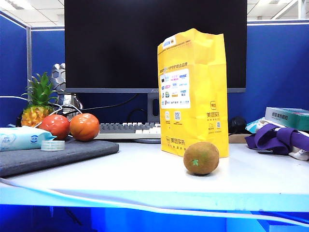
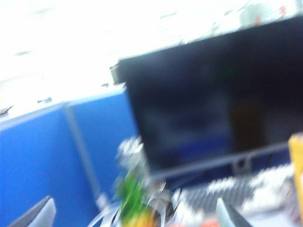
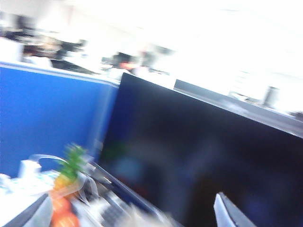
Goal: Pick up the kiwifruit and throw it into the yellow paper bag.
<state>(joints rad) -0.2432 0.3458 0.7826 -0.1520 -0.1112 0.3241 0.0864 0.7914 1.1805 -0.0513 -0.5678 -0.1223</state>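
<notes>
Yellow paper bag (image 1: 194,92) upright; both claws agape.

a dark monitor (image 1: 154,43) stands before blue partition walls (image 1: 277,63), under bright ceiling lights (image 1: 21,5).

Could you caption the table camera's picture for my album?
Green-spotted kiwifruit sits before tall yellow paper bag on desk; no robot gripper in sight.

Low tabletop camera; wrists toward monitor (image 1: 154,43)
</notes>
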